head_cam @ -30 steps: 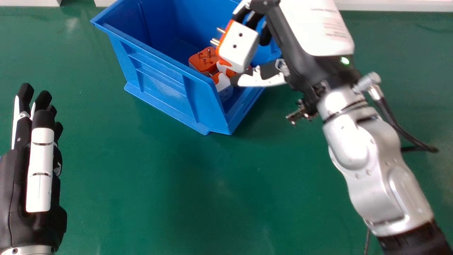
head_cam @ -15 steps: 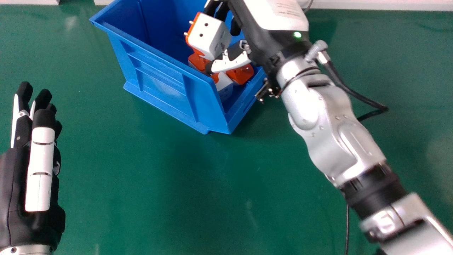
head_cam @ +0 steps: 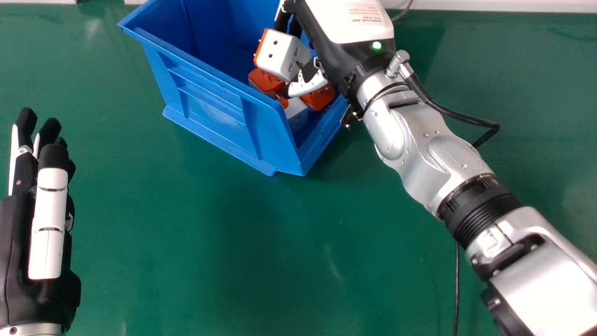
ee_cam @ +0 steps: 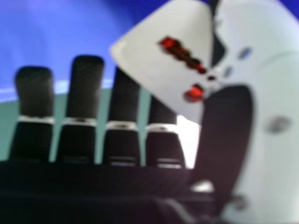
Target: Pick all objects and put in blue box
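Observation:
My right hand [head_cam: 336,42] is inside the mouth of the blue box [head_cam: 210,93] in the head view, its thumb and fingers pinching a white and orange plug adapter [head_cam: 280,53]. Under and beside that adapter lie an orange one [head_cam: 266,81], another orange one [head_cam: 319,98] and a white and orange one [head_cam: 296,112]. In the right hand view the held adapter [ee_cam: 163,56] sits between the fingers and thumb of my right hand [ee_cam: 229,126]. At the head view's left edge my left hand [head_cam: 46,219] is open above the table, its fingers straight.
A green table [head_cam: 210,242] surrounds the box. A black cable [head_cam: 457,289] runs by the right forearm, and a pale ledge [head_cam: 503,17] borders the far edge of the table.
My right hand has moved left and over the box with the adapter, then lower. The left hand has barely moved.

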Tool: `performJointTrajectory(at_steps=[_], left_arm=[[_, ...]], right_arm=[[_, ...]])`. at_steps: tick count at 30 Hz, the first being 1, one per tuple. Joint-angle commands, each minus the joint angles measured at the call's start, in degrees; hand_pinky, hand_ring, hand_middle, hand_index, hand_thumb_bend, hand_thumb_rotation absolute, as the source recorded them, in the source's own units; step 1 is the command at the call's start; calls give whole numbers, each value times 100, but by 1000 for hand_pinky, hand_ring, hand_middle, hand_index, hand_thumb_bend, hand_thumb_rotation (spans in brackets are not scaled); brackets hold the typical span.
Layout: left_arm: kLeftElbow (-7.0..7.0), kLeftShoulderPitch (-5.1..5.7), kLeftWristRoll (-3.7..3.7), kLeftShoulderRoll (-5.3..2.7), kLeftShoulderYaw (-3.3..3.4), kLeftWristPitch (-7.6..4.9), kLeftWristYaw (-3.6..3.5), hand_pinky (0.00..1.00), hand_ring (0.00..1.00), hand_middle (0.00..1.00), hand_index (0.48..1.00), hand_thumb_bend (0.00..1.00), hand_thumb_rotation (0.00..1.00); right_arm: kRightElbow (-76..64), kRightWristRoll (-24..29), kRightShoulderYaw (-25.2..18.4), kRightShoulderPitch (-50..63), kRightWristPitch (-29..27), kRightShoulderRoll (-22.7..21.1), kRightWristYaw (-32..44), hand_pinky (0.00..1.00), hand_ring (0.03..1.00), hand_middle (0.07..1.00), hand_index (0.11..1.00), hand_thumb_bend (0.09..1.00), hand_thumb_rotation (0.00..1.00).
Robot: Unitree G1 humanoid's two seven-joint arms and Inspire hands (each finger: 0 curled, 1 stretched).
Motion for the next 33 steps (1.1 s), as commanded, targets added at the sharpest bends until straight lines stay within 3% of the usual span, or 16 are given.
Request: performJointTrajectory(at_steps=[1, 9, 13, 17, 23, 25, 29, 33], left_arm=[[-85, 51, -22, 54, 79, -99, -43, 1000, 998, 988, 1000, 578, 950], [-122, 88, 48, 40, 66, -61, -7, 1000, 999, 992, 1000, 575, 960], [-86, 83, 14, 34, 65, -58, -1, 1000, 1000, 991, 1000, 576, 963], [-93, 100, 39, 30, 51, -54, 5, 1000, 1000, 991, 1000, 574, 968], [-59, 105, -16, -6, 30, -103, -29, 1000, 1000, 992, 1000, 569, 972], [-39, 113, 2, 4, 26, -131, -52, 1000, 1000, 992, 1000, 569, 972], [55, 96, -102, 6, 47, -229, -173, 1000, 1000, 992, 1000, 568, 969], [125, 93, -123, 11, 65, -299, -239, 1000, 1000, 994, 1000, 569, 969]], right_arm=[[60, 93, 15, -335, -98, -6, -180, 286, 434, 556, 523, 487, 0], [403, 130, 58, -404, -180, -7, -353, 285, 433, 550, 524, 488, 0], [508, 148, 108, -431, -177, 3, -350, 283, 429, 544, 528, 488, 0], [616, 153, 140, -431, -244, 4, -416, 292, 427, 536, 522, 490, 0], [716, 159, 191, -380, -389, -49, -486, 299, 428, 533, 520, 491, 0], [742, 199, 182, -349, -460, -61, -480, 299, 428, 533, 520, 491, 0], [863, 163, 244, -327, -416, -26, -607, 301, 429, 533, 518, 492, 0], [926, 282, 200, -312, -382, 53, -584, 305, 431, 537, 512, 492, 0]])
